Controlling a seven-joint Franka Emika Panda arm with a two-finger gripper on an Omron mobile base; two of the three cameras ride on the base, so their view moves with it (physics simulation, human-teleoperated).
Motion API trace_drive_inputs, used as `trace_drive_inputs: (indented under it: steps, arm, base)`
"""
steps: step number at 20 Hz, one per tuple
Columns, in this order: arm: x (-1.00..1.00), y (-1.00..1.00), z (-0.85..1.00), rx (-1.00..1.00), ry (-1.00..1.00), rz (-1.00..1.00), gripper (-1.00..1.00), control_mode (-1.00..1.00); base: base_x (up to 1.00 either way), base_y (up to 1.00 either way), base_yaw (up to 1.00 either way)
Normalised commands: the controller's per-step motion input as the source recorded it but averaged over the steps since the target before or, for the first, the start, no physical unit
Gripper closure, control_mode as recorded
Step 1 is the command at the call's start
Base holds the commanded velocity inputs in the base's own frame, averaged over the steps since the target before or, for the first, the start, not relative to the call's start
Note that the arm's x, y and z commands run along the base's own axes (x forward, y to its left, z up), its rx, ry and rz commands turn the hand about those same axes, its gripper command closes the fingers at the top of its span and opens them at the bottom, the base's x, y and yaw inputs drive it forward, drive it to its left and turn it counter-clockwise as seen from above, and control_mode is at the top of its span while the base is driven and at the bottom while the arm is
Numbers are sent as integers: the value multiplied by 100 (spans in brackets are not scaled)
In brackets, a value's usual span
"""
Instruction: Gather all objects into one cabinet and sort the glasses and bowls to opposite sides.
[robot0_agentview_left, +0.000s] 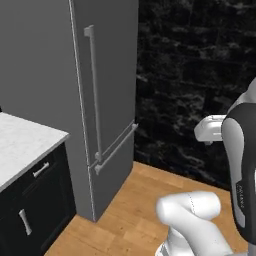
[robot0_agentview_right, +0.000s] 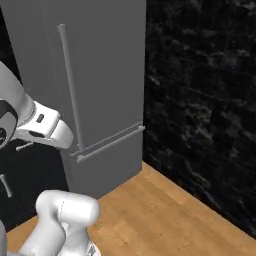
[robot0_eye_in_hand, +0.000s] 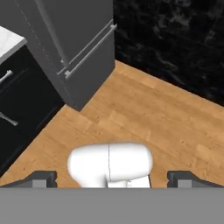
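Fingers (robot0_eye_in_hand: 112, 178) are spread wide, nothing held, above wood floor (robot0_eye_in_hand: 153, 118); grey fridge (robot0_agentview_left: 100, 75) is seen beside white counter (robot0_agentview_left: 25, 142).

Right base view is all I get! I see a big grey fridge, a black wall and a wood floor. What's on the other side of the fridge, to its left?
Observer: In the left base view, a white marble counter stands beside the fridge, on its left.
Operator: Ooh. Is the robot holding anything?
Observer: No. In the hand view the hand is open, its fingertips wide apart with nothing between them, pointing down at the wooden floor.
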Motion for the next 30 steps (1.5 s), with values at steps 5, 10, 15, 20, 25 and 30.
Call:
trace_drive_inputs:
  steps: [5,10,15,20,25,30]
  arm:
    - [0,0,0,0,0,0,-100,100]
    - [0,0,0,0,0,0,-100,100]
    - [0,0,0,0,0,0,-100,100]
    - [0,0,0,0,0,0,-100,100]
    - [0,0,0,0,0,0,-100,100]
    - [0,0,0,0,0,0,-100,100]
  base:
    - [0,8,58]
    - [0,14,60]
    - [0,18,51]
    - [10,19,49]
    - [16,36,45]
    - [28,46,64]
